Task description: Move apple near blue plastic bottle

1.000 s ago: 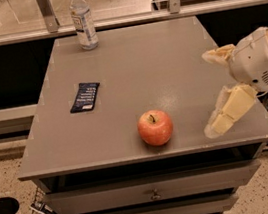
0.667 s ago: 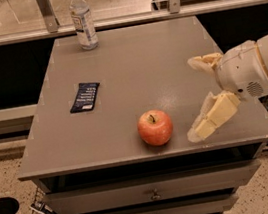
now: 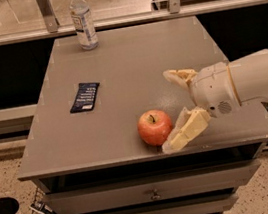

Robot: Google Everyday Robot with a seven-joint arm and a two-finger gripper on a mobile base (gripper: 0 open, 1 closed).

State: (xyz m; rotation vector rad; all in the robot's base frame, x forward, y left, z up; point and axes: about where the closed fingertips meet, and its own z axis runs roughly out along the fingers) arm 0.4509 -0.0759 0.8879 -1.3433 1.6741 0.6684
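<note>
The red-orange apple (image 3: pixel 155 127) sits near the front edge of the grey table (image 3: pixel 127 64), stem up. The blue plastic bottle (image 3: pixel 82 20), clear with a white cap and a blue-and-white label, stands upright at the far left of the table, well away from the apple. My gripper (image 3: pixel 171 109) comes in from the right on a white arm, just right of the apple. Its cream fingers are spread open and empty: one fingertip (image 3: pixel 169 76) is behind and right of the apple, the other (image 3: pixel 172 143) is at the apple's front right, close to it.
A flat dark blue snack wrapper (image 3: pixel 85 96) lies on the left part of the table. Metal railing posts and a glass barrier (image 3: pixel 48 11) run behind the table. Drawers (image 3: pixel 153 194) sit below the front edge, and cables lie on the floor at the left.
My gripper has moved left across the table towards the apple, from the right edge to just beside it. The apple, bottle and wrapper have not moved.
</note>
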